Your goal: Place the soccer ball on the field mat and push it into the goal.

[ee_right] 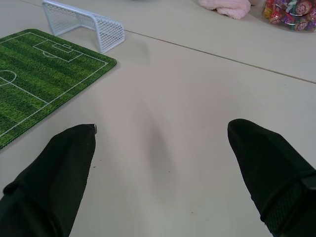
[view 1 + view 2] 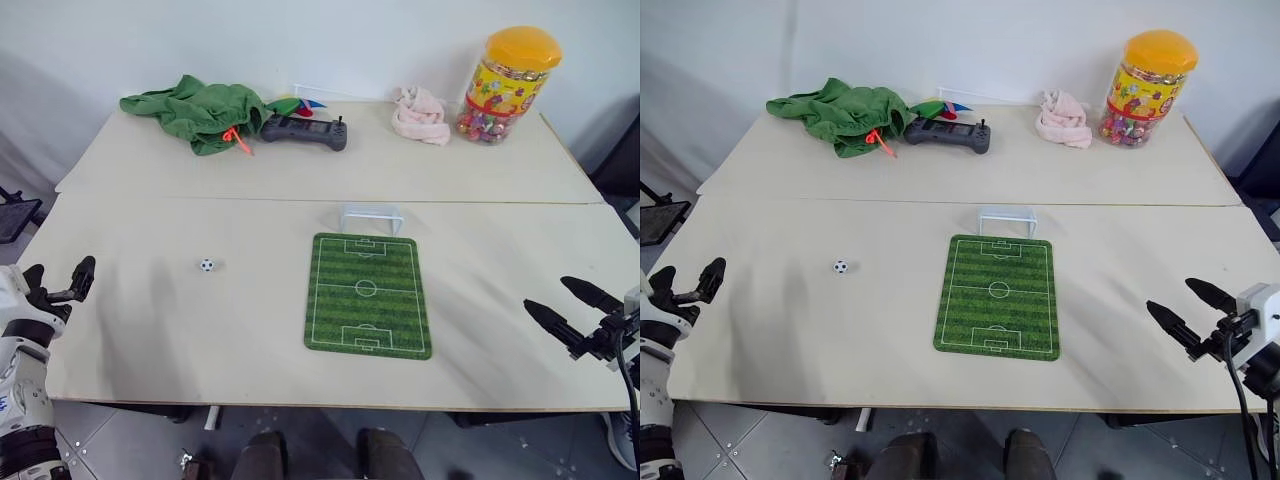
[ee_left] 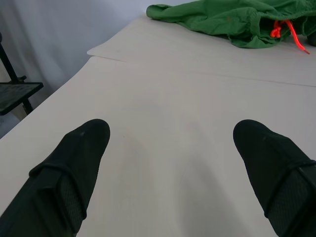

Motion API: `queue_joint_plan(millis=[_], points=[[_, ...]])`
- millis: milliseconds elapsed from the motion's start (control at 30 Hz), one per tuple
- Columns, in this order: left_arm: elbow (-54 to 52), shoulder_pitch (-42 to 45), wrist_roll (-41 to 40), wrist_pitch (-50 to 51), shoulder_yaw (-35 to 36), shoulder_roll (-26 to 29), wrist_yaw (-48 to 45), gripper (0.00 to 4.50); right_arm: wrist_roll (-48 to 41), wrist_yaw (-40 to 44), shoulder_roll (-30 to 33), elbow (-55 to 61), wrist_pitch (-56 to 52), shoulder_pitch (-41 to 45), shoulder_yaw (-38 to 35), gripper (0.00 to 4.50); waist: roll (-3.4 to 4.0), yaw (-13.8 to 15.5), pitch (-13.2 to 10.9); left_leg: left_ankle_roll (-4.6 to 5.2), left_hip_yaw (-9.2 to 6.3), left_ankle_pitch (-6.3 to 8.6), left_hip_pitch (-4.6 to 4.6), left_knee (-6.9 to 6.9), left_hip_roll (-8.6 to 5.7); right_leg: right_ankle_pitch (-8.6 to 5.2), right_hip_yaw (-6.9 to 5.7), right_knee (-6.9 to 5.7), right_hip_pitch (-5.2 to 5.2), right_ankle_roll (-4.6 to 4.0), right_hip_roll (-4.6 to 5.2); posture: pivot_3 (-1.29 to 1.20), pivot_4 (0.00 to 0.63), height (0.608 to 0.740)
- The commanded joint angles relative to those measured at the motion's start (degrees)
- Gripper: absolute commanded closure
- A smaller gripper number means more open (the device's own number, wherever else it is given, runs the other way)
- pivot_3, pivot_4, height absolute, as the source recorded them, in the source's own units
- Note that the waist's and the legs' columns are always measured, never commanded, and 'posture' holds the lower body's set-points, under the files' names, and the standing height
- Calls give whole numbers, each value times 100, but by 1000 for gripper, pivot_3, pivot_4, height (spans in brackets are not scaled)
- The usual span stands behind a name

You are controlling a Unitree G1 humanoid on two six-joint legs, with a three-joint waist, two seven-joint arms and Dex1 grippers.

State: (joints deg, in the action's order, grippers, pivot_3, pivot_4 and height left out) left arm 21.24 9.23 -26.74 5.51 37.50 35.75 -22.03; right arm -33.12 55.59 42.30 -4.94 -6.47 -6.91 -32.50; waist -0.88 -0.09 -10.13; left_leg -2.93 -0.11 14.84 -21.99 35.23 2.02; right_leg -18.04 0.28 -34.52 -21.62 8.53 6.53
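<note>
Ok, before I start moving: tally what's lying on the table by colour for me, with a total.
Green: 2, the field mat and the green cloth bundle
White: 2, the soccer ball (black patches) and the goal
Pink: 1, the pink cloth
Dark grey: 1, the handheld controller
Yellow: 1, the lidded candy jar
Multicoloured: 1, the green, red and blue item behind the controller
Total: 8

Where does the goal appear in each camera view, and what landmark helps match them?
Left eye view: the goal stands at the far end of the field mat, right of centre.
Right eye view: same place, near centre.
Left wrist view: not in it.
Right wrist view: near the top left corner, at the mat's corner.
Shared landmark: the field mat, seen in both eye views and the right wrist view.
</note>
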Motion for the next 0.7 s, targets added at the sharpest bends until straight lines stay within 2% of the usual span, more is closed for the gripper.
queue_joint_plan(millis=[33, 333, 467, 600, 700], points=[[-171, -1, 140, -263, -56, 34, -10, 9, -44, 23, 63, 80, 18, 70, -111, 0, 0, -2, 0, 0, 0, 0, 0, 0, 0, 0, 0, 0, 0, 0, 0, 0, 150, 740], [-346, -45, -32, -237, -16, -23, -92, 9, -50, 90, 120, 38, -40, 142, -96, 0, 0, -1, 0, 0, 1, 0, 1, 1, 0, 0, 0, -3, 0, 1, 0, 0, 150, 740], [-874, -342, -101, 104, -93, 36, -266, 9, -98, 211, 210, 54, -115, 171, -135, 0, 0, -10, 0, -1, 2, 0, 1, 1, 0, 1, 0, -2, 0, 1, 0, 0, 150, 740], [-1580, -593, -559, 668, -141, 110, -812, 9, -306, 672, 390, 340, -317, 8, -172, 0, 0, -4, 0, 0, 1, 0, 1, 2, 0, 0, 1, -4, 0, 1, 0, 0, 150, 740], [-1997, -462, -638, 767, -546, 211, -1385, 9, -495, 1069, 550, 781, -534, -165, -66, 0, 0, 13, 0, 1, 1, 0, 0, 3, 0, 0, 1, -2, 1, -1, 1, 0, 150, 740]])
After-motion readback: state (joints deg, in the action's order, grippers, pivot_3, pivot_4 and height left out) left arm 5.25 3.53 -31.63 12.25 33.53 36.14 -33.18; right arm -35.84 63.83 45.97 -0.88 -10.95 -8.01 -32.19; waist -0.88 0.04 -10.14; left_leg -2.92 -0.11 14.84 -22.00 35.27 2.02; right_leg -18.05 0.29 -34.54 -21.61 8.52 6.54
